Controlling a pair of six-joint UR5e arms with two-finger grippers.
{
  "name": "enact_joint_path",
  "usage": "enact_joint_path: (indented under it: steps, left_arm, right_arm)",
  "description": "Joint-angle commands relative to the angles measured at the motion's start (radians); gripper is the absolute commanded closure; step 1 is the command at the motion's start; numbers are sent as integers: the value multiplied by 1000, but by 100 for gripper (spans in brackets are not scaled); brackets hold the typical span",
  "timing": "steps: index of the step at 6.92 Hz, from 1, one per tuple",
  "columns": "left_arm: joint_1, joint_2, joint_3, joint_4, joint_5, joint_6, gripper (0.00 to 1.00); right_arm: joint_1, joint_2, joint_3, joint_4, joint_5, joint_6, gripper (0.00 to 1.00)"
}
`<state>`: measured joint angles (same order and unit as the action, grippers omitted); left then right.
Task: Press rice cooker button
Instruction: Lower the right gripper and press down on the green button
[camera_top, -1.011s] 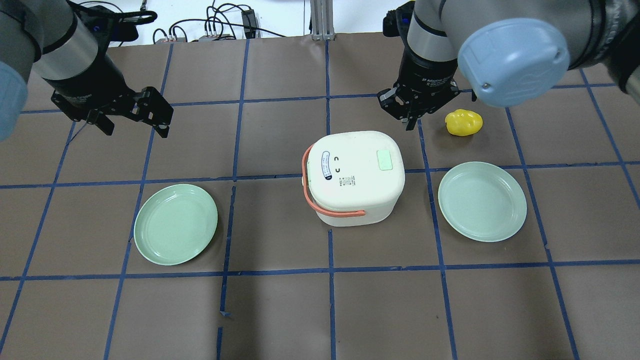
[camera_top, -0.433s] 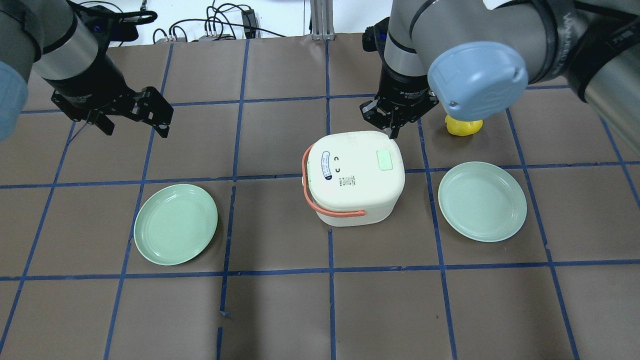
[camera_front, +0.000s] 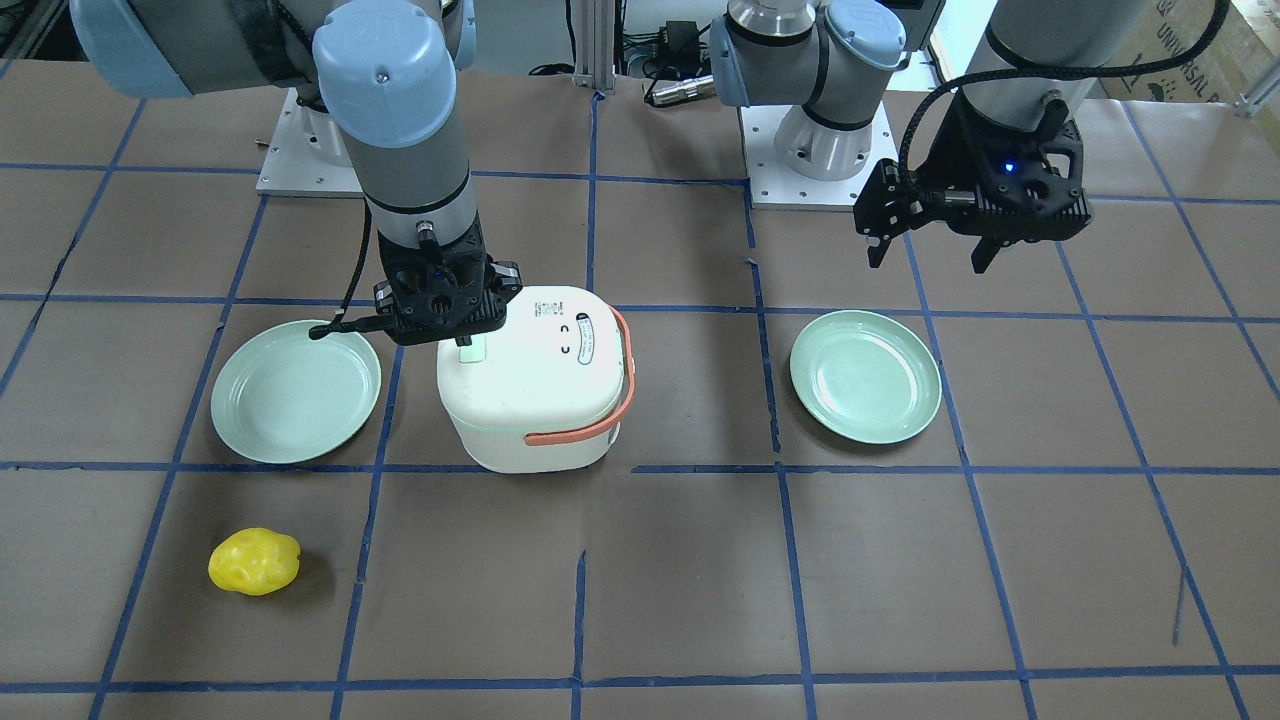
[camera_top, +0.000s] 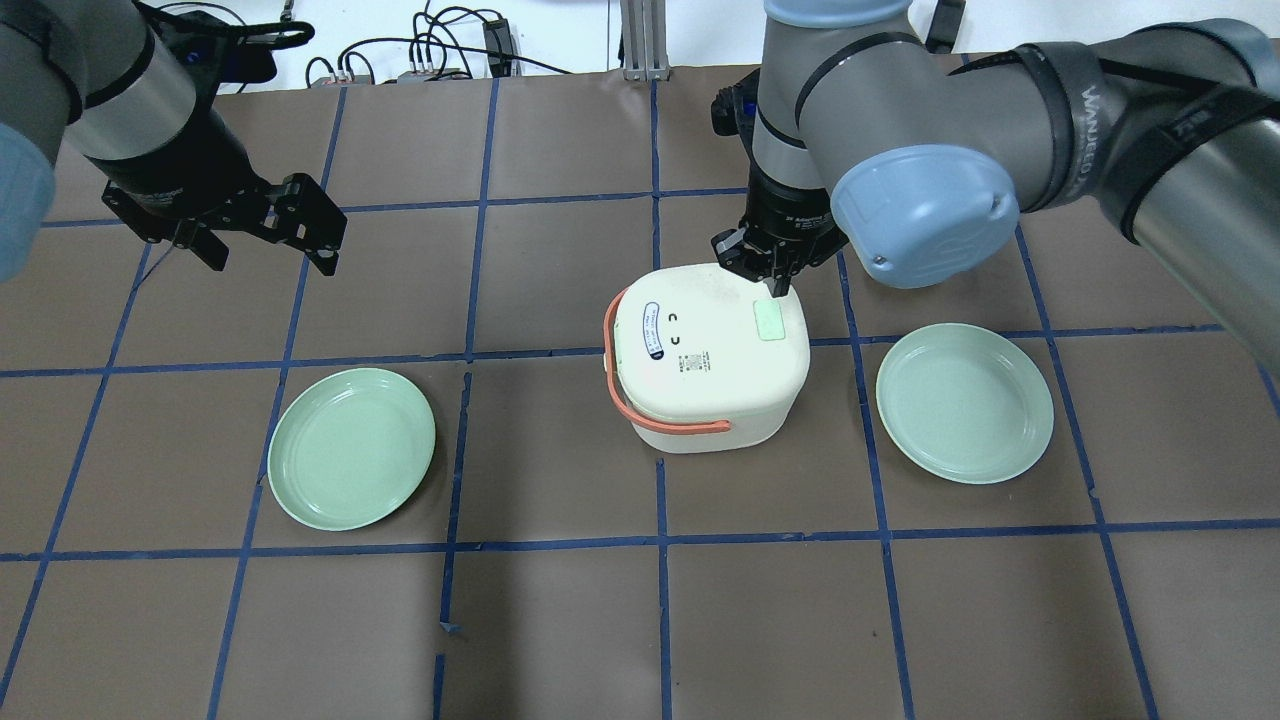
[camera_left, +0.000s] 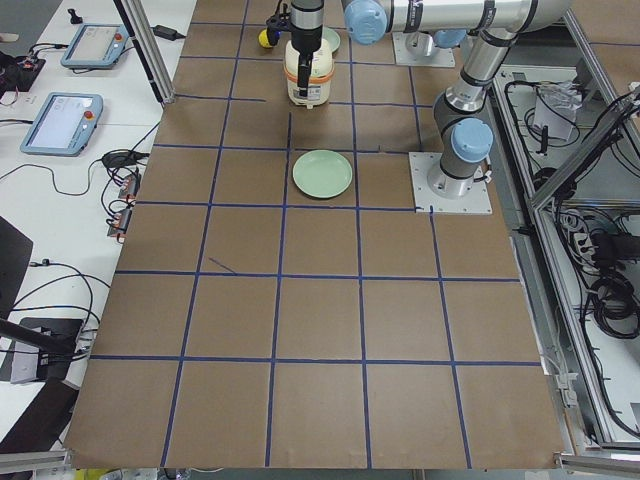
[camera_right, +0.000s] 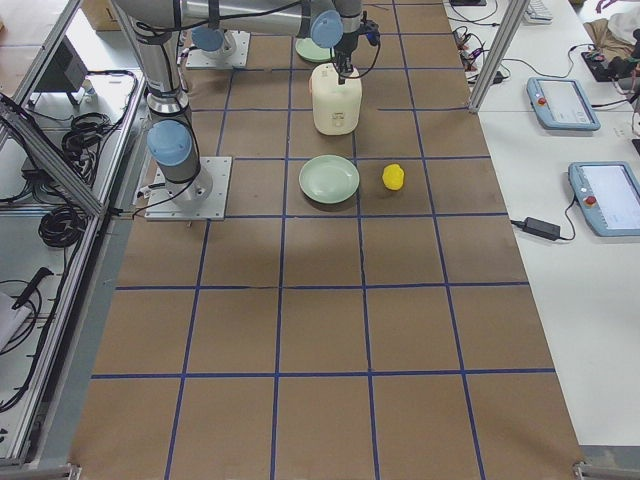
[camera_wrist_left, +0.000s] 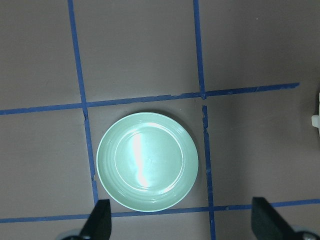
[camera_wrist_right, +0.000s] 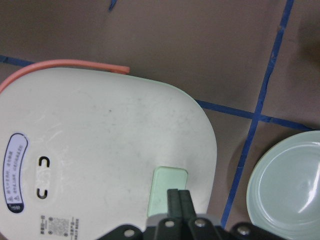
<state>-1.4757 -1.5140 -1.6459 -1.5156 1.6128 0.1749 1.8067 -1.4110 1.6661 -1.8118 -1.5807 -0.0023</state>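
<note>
Nearly there: right arm lines up over cooker's button

Seen from overhead, the left gripper (camera_top: 268, 250) hangs at the far left with its fingers spread wide and empty, well apart from the work. A green plate (camera_top: 350, 448) lies just in front of it. At centre stands the white rice cooker (camera_top: 710, 370), its pale green button (camera_top: 769, 321) on the right side of the lid. The right gripper (camera_top: 778, 285) points down with its fingers pinched together, holding nothing. Its wrist view puts the tip over the button's edge, though contact cannot be told. A second plate (camera_top: 965, 402) lies to the right. The press looks to call for a short, straight descent by this nearer arm.
</note>
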Motion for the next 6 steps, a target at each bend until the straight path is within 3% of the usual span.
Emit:
enact_joint_path:
  steps: [1, 6]
  left_arm:
    - [0, 0, 0, 0, 1, 0, 0]
    - [0, 0, 0, 0, -1, 0, 0]
  right_arm:
    - [0, 3, 8, -33, -1, 8, 96]
    - [14, 10, 17, -32, 1, 58, 96]
